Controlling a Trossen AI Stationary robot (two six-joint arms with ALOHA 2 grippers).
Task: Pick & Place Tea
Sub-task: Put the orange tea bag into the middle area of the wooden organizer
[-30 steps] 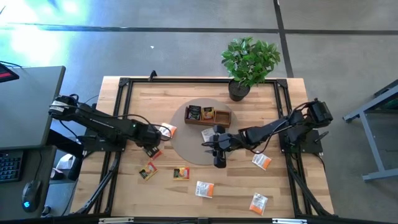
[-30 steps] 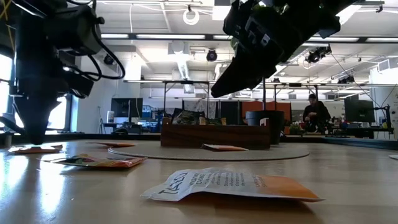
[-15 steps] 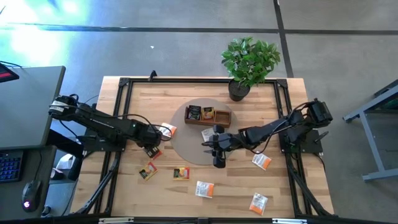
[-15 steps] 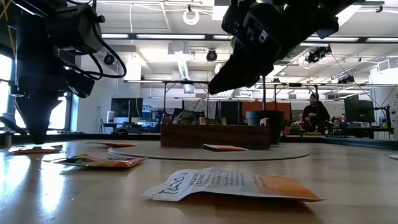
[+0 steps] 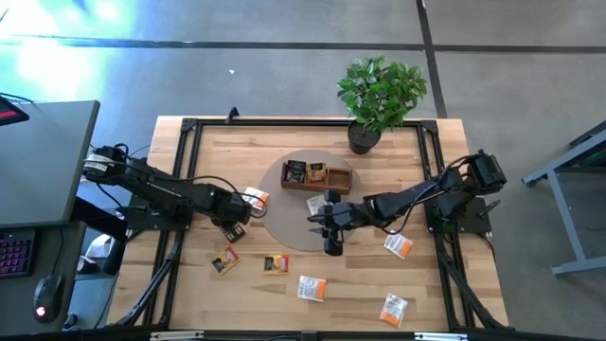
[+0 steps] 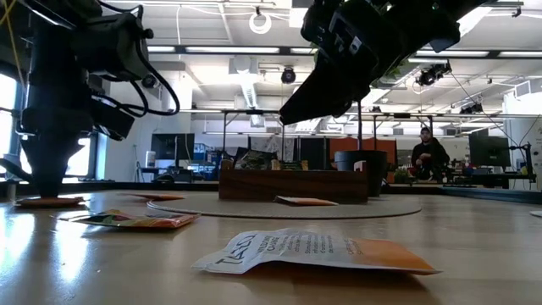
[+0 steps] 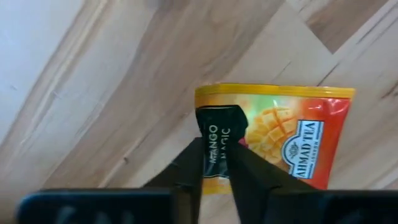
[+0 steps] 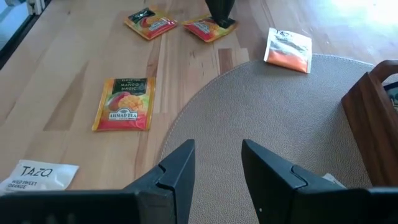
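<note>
**Left gripper pinching a mango sachet at the mat's edge**

I see the wooden table (image 5: 284,294) with its round grey mat (image 5: 284,223) in the middle, and on the mat's far side the brown wooden tray (image 5: 317,177), with a potted plant (image 5: 379,95) beyond it at the table's back edge.

My left gripper (image 7: 213,163) is down on the table just off the mat, well short of the tray. Its fingers (image 7: 186,168) are drawn close together on the near edge of a yellow-orange mango sachet (image 7: 280,134), which lies flat on the wood; in the low view the fingertips meet it at the table surface. A white-and-orange sachet (image 5: 254,198) lies just beside that gripper, toward the tray.

My right gripper (image 8: 217,163) hangs above the mat with its fingers apart and nothing between them. Ahead of it lies another mango sachet (image 8: 124,103) on bare wood, and a white Tazo sachet (image 8: 38,176) sits off to its side. More sachets are scattered on the near part of the table, including one (image 5: 312,288) and another (image 5: 394,309) near the front edge.
</note>
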